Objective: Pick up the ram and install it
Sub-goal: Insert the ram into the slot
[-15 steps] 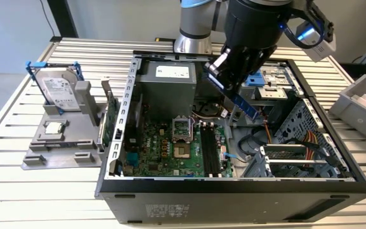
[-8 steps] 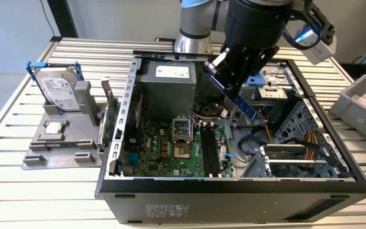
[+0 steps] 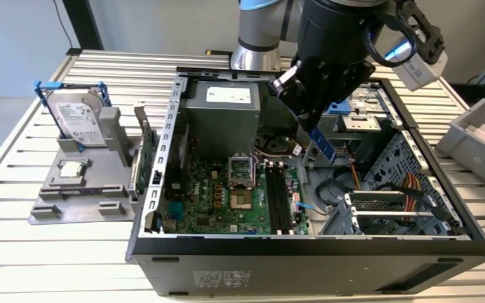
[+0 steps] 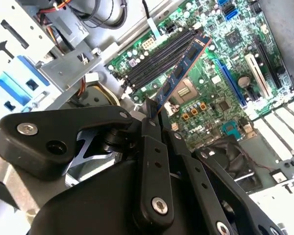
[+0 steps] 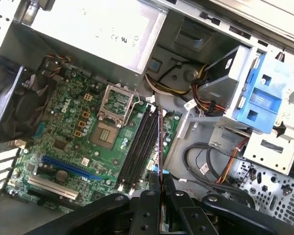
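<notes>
Open computer case (image 3: pixel 310 252) on the table (image 3: pixel 48 265), motherboard (image 3: pixel 209 202) on its floor, in the exterior view memory slots (image 3: pixel 278 201) at the board's 3 o'clock, power supply (image 3: pixel 221 113) at 12 o'clock, tool (image 3: pixel 308 117) above the slots gripping the ram (image 3: pixel 323 150), hard drive (image 3: pixel 81 120) on a stand (image 3: pixel 83 189) at the case's 9 o'clock, bin (image 3: pixel 479 136) at 2 o'clock.

You see the ram (image 4: pixel 180 73), a thin, long bluish stick with dark chips, pinched at one end in the hand (image 4: pixel 153 113), slanting above the black slots (image 4: pixel 147 62).

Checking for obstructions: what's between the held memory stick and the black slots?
Nothing: in the second wrist view, the memory stick hangs over the black slots with only air between.
</notes>
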`<state>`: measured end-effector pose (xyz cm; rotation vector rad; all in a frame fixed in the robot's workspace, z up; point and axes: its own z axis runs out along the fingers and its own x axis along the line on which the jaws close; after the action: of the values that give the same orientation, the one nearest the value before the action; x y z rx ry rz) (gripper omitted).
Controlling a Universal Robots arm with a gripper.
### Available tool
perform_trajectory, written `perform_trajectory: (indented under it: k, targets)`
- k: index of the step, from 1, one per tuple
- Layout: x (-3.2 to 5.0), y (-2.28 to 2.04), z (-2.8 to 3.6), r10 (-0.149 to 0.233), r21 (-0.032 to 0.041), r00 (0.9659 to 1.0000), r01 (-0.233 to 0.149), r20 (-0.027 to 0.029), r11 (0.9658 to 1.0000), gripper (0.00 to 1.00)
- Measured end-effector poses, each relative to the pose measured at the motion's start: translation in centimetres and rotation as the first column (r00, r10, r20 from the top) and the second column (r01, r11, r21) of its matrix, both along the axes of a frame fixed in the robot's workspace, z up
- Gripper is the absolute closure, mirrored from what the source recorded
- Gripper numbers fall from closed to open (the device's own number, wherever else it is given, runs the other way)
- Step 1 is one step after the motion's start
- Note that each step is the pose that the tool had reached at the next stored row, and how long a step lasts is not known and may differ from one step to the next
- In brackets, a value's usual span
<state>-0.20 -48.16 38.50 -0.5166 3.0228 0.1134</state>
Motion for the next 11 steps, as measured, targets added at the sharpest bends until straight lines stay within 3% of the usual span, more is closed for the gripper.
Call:
perform_trajectory:
  k: [5,11]
  targets:
    - [0.0,0.0,0.02,-0.049,-0.0004,0.9988,0.049,-0.0001,0.9988,1.0]
    - [0.0,0.0,0.0,-0.108,-0.0001,0.9942,0.108,0.0,0.9942,1.0]
